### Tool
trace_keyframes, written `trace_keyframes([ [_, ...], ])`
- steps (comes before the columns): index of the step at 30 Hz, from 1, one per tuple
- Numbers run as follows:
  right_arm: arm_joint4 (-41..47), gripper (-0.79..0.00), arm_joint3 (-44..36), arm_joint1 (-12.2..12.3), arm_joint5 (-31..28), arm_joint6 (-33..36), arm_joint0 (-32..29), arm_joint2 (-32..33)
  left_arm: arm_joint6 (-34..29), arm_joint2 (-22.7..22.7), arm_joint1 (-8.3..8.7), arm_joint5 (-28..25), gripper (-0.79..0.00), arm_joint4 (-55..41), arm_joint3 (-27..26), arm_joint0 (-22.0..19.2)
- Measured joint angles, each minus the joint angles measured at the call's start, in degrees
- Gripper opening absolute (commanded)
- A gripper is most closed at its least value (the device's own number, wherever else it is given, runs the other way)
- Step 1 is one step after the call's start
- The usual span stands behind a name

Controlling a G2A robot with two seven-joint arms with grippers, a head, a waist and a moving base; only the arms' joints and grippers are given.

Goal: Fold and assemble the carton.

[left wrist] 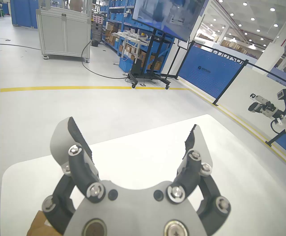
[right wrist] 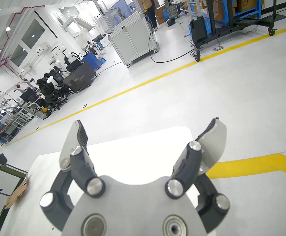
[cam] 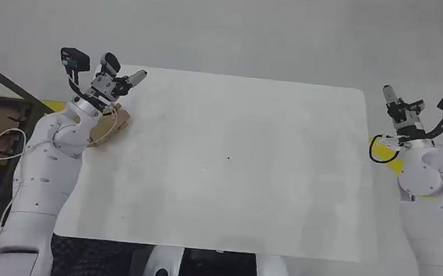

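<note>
Flat brown carton [cam: 115, 123] at the left edge of the white table [cam: 227, 170], close to the far left corner, partly tucked beneath the left arm and apart from both sets of fingers. Left gripper [left wrist: 133, 125] raised over that same corner, just beyond the carton, jaws released wide with nothing between them. Right gripper [right wrist: 146, 123] off the table, beside its far right corner and above the floor with its yellow line [right wrist: 245, 164], jaws likewise spread apart and empty, well apart from the carton.
</note>
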Motion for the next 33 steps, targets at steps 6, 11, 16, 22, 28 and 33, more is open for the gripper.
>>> trace_keyframes([
  [6, 0.0, 0.0, 0.0, 0.0, 0.0, 0.0, 0.0, 0.0, 0.0, 0.0, 0.0, 0.0, 0.0, 0.0, 0.0, 0.0],
  [11, 0.0, 0.0, 0.0, 0.0, 0.0, 0.0, 0.0, 0.0, 0.0, 0.0, 0.0, 0.0, 0.0, 0.0, 0.0, 0.0],
  [16, 0.0, 0.0, 0.0, 0.0, 0.0, 0.0, 0.0, 0.0, 0.0, 0.0, 0.0, 0.0, 0.0, 0.0, 0.0, 0.0],
  [22, 0.0, 0.0, 0.0, 0.0, 0.0, 0.0, 0.0, 0.0, 0.0, 0.0, 0.0, 0.0, -0.001, 0.0, 0.0, 0.0],
  [28, 0.0, 0.0, 0.0, 0.0, 0.0, 0.0, 0.0, 0.0, 0.0, 0.0, 0.0, 0.0, 0.0, 0.0, 0.0, 0.0],
  [33, 0.0, 0.0, 0.0, 0.0, 0.0, 0.0, 0.0, 0.0, -1.6, -1.8, 0.07, 0.6, 0.0, -4.7, -1.5, 1.2],
])
